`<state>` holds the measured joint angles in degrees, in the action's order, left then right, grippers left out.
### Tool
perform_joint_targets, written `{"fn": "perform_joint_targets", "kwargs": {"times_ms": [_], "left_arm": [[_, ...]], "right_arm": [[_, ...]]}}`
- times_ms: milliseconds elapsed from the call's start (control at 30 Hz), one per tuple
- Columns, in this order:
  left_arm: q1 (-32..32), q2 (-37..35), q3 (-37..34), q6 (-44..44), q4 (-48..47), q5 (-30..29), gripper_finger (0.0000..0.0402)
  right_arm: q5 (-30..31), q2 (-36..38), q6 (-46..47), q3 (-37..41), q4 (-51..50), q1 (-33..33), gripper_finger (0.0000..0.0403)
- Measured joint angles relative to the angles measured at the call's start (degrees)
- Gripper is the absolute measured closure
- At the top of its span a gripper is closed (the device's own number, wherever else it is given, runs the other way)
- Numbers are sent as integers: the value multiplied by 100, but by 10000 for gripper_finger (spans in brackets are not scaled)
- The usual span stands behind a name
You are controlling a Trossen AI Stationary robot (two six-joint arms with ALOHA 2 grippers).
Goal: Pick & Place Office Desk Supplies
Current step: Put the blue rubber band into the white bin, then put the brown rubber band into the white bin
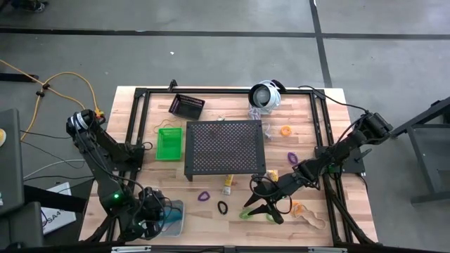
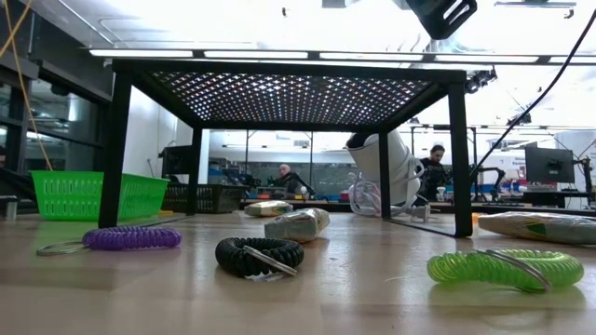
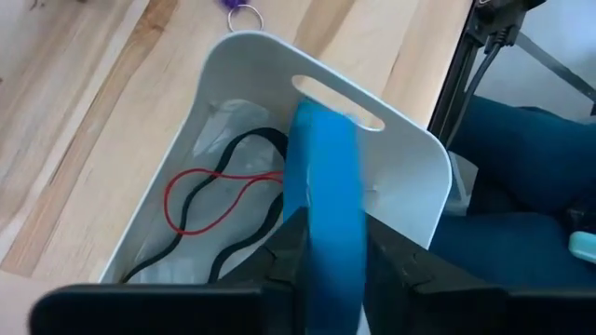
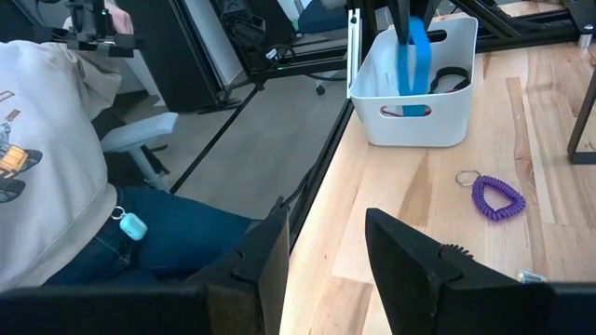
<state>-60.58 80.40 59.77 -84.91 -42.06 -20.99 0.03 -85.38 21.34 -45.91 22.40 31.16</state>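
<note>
My left gripper (image 3: pixel 328 244) hangs over the clear bin (image 3: pixel 400 158) at the table's near left corner. A blue band (image 3: pixel 321 186) stands upright between its parted fingers, and its lower end reaches into the bin (image 4: pixel 414 102). A red rubber band (image 3: pixel 200 200) and a black one (image 3: pixel 237 154) lie on the bin's floor. My right gripper (image 1: pixel 264 209) is open with nothing between its fingers. It is well above the near right part of the table, beside a green coil loop (image 2: pixel 503 268). A purple loop (image 2: pixel 130 238) and a black loop (image 2: pixel 259 254) lie flat on the table. My left gripper has the blue band's upper part (image 3: pixel 317 237) between its two fingers, which come from above, slanting down. The fingers stand apart at about the band's width, so I cannot tell whether they touch it. The band stands upright over the bin (image 4: pixel 413 56).
The big black perforated stand (image 1: pixel 225 146) fills the table's middle, with a green bin (image 1: pixel 169 143) to its left and a black bin (image 1: pixel 186 105) behind. A round white device (image 1: pixel 265 95) sits at the far edge. A person (image 4: pixel 56 140) sits by the near left corner.
</note>
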Motion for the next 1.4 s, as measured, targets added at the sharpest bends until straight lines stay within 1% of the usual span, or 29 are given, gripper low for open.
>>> {"fn": "perform_joint_targets", "kwargs": {"times_ms": [167, 533, 700, 833, 1267, 1333, 1400], "left_arm": [[0, 0, 0, 0, 0, 9, 310], [0, 0, 0, 20, -3, 7, 309], [148, 0, 0, 363, -7, -148, 309], [416, -121, 0, 849, -9, -484, 309], [1561, -856, 4, 2756, 74, -485, 309], [1733, -888, 4, 3050, 178, -485, 309], [1865, -890, 4, 3297, 341, -483, 309]], "right_arm": [[-2, 0, 2, 0, -1, 0, 271], [-1, 0, 2, 0, -1, 0, 271], [0, 0, 2, 0, -1, 0, 271], [0, 0, 2, 0, -1, 0, 271], [-17, 0, -11, 0, 1, -122, 271], [-87, 0, 2, -2, -41, -193, 271], [-282, 67, 109, -4, -328, -271, 271]]}}
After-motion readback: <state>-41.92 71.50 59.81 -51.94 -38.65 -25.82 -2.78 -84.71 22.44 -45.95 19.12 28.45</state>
